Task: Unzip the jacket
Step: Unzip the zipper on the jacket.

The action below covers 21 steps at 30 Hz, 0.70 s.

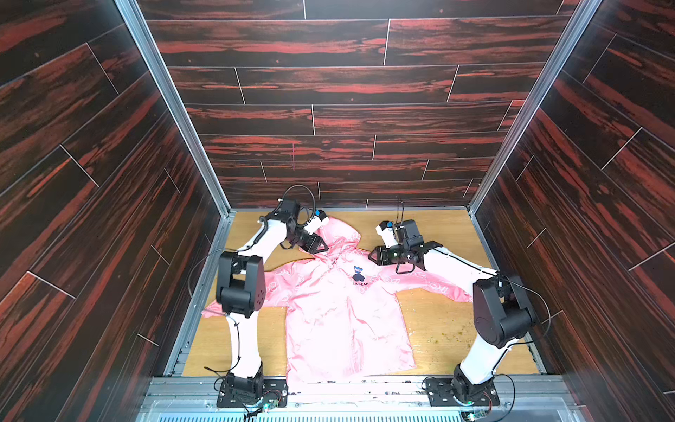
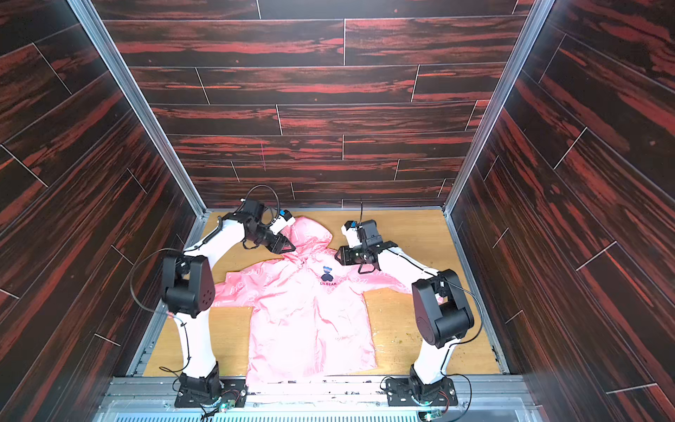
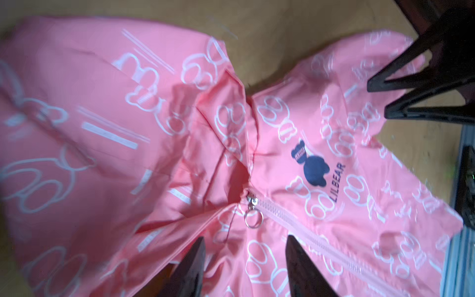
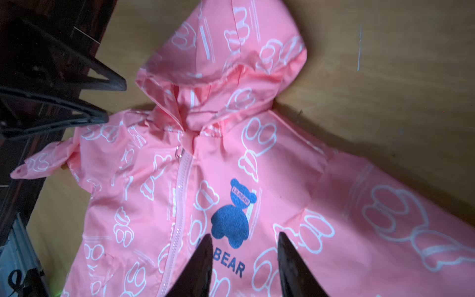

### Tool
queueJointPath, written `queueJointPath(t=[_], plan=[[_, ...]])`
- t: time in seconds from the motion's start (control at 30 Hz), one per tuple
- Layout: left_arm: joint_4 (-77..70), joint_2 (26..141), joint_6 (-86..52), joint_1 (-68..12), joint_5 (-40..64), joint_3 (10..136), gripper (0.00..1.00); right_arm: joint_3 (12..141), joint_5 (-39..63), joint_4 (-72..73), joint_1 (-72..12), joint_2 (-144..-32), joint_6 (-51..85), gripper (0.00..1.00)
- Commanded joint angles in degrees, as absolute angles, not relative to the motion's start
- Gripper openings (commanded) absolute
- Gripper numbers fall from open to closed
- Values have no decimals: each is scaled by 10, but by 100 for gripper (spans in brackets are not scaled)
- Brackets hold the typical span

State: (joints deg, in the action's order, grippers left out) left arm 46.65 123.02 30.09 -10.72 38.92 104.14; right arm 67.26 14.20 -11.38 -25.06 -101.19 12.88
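The pink hooded jacket (image 1: 339, 310) (image 2: 303, 310) lies flat on its back, sleeves spread and hood toward the far wall. Its front zipper (image 3: 295, 221) (image 4: 180, 205) is closed up to the neck, where the silver ring pull (image 3: 253, 218) (image 4: 180, 151) rests. A dark bear logo (image 1: 358, 273) marks the chest. My left gripper (image 1: 321, 246) (image 3: 246, 237) hovers open at the left of the collar, just short of the pull, holding nothing. Over the jacket's own left shoulder my right gripper (image 1: 372, 255) (image 4: 244, 234) hangs open above the logo, also holding nothing.
The jacket rests on a tan wooden tabletop (image 1: 438, 329) with some crumbs at the right. Dark red wood-pattern walls (image 1: 347, 109) close in the back and both sides. A metal rail (image 1: 365, 387) with the two arm bases runs along the front edge.
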Motion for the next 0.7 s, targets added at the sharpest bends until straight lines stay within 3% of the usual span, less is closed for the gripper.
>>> queueJointPath(t=[0.0, 0.33, 0.67], plan=[[648, 1284, 439, -127, 374, 1116, 48, 648, 155, -78, -256, -968, 123, 43], [662, 1354, 433, -164, 277, 1163, 39, 649, 152, -96, -257, -968, 95, 44], [623, 1324, 444, -165, 272, 1168, 46, 633, 152, -93, -257, -967, 100, 44]])
